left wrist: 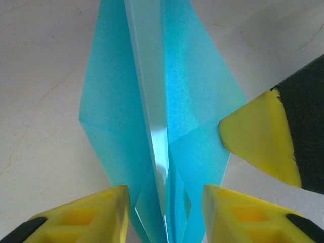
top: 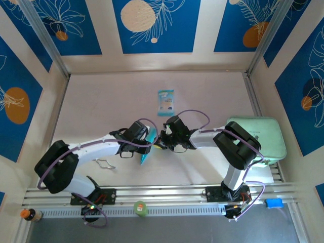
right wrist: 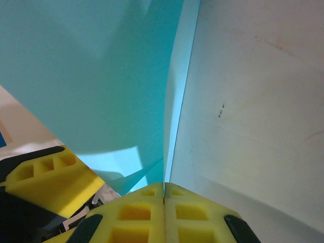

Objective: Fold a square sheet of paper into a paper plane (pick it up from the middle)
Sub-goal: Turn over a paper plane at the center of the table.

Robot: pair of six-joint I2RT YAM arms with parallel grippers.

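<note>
The paper plane is a creased light-blue dart held upright between the two arms at mid-table. In the left wrist view the paper plane shows two flaps either side of a pale centre groove. My left gripper straddles its lower folds, yellow fingers apart on both sides, so it stands open around the paper. My right gripper is shut, its pads pressed together on the paper's edge. From above, the left gripper and the right gripper almost touch.
A teal-and-white packet lies further back on the table. A pale green pad sits at the right, under the right arm. A bent wire lies near the left arm. A green roll rests on the front rail.
</note>
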